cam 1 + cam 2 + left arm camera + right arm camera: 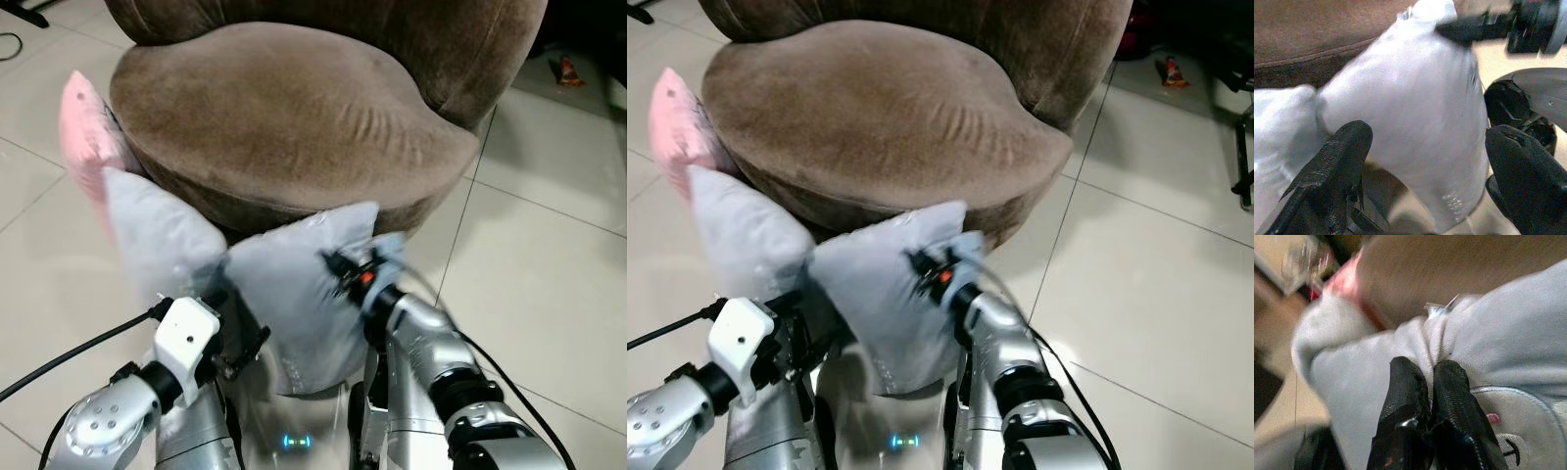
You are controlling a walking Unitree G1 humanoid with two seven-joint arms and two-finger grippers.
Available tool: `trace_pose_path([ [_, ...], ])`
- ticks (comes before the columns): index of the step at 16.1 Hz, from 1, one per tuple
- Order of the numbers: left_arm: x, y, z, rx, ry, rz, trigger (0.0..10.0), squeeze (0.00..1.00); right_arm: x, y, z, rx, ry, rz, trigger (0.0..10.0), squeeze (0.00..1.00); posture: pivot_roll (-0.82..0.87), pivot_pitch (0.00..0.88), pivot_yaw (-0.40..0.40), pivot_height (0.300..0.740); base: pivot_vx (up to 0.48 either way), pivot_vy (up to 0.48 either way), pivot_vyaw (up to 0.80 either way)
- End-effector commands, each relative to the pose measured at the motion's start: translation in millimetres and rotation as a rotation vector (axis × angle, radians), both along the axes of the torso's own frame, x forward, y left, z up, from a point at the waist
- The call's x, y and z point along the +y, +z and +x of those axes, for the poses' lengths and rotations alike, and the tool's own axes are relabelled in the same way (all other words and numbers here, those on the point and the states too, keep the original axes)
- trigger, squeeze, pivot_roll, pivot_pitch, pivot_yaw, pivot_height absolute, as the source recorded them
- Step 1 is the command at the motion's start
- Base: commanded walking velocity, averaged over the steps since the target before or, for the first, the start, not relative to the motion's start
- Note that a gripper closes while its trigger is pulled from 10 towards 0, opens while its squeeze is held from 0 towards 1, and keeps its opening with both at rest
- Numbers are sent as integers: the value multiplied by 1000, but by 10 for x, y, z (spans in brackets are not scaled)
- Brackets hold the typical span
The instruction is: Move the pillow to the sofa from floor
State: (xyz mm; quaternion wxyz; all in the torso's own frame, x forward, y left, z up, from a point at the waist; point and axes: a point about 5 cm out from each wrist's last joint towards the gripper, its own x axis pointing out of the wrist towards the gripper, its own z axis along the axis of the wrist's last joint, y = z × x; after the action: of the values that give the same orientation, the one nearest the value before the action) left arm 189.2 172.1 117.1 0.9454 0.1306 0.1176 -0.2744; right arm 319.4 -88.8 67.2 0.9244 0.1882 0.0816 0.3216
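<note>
Held up off the tiled floor (549, 264) in front of the brown sofa (294, 117): a pale grey pillow (294, 294), separate from a second one to the robot's left beside the seat, and hanging between the two arms just below the seat's front edge. Not resting on the cushion; upper corner level with the seat rim, close to it, touching or not impossible to tell. Wedged against the sofa's left side, behind the second grey pillow: a pink pillow (86, 132), upright. No containers anywhere around; seat cushion bare.

Right gripper (1425, 382) clenched tight on the hanging grey pillow, both black fingers (1452, 391) pressed together with a bunched fold of fabric pinched between the tips; a printed cartoon face on the cloth just beside them. Seen from the head, buried in the pillow's right edge, wrist blurred.

Left gripper (1425, 161) spread wide, the hanging pillow beyond its open fingers, no cloth between them; the nearer finger (1337, 166) touching or almost touching the fabric, the other apart from it. Not clamped on anything.

Far off on the tiles, to the right: a small orange wrapper (569, 71).
</note>
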Motion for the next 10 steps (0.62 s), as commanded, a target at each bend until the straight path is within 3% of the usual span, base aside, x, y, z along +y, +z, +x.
trace_pose_path([
  [1,-5,-51,15,7,2,5,10000,392,-189,209,83,-59,-104,122,0,0,63,100,-40,442,0,0,0],
  [6,23,-96,121,-10,1,12,10000,388,-411,716,150,-172,-195,371,0,0,57,59,-27,442,0,0,0],
  [8,47,-116,172,-21,0,14,10000,388,-471,1095,23,-271,-122,468,0,0,58,45,-24,442,0,0,0],
  [10,62,-125,192,-28,-2,19,10000,388,-479,1250,-87,-310,-75,478,0,0,56,37,-20,442,0,0,0],
])
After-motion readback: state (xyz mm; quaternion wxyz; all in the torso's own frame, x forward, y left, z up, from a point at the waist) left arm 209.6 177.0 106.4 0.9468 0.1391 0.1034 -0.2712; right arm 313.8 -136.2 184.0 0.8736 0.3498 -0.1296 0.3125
